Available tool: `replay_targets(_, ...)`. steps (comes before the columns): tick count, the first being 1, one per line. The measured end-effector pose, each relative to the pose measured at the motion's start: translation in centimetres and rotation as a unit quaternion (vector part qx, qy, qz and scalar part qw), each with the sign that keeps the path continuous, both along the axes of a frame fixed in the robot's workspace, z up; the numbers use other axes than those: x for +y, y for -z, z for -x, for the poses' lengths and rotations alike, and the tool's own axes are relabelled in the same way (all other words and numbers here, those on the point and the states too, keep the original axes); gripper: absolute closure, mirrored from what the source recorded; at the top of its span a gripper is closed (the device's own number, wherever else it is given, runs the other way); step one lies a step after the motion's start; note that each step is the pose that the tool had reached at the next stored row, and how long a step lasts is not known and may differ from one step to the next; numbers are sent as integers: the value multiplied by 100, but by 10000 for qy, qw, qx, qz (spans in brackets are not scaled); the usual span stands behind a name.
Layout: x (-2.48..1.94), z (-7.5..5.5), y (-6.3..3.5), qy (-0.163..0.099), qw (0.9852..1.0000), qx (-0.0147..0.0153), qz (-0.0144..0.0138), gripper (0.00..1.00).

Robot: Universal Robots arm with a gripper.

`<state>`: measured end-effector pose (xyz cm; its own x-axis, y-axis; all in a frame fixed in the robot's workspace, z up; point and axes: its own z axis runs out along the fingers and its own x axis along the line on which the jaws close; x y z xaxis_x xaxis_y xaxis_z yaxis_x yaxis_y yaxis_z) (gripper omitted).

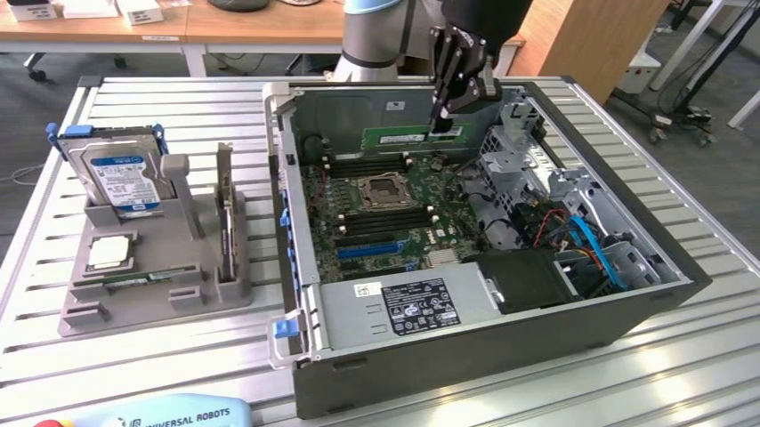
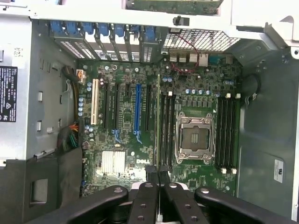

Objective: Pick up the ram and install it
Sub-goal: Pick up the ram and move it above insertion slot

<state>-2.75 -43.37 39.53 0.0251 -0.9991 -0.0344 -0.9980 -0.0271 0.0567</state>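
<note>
From my station I see a slatted metal tabletop under even indoor light. Behind it, wooden desks stand on a grey floor. At the exterior view's right are a wooden panel and loose cables.

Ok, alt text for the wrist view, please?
The gripper, shut on the ram seen edge-on, hangs over the green motherboard inside an open computer case, with the processor socket and black memory slots beneath.
</note>
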Motion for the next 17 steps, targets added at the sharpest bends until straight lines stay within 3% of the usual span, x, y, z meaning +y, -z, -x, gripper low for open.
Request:
replay_targets(13,179,0,31,48,10000,0,-8,88)
replay_targets(17,187,0,32,52,10000,0,-8,88)
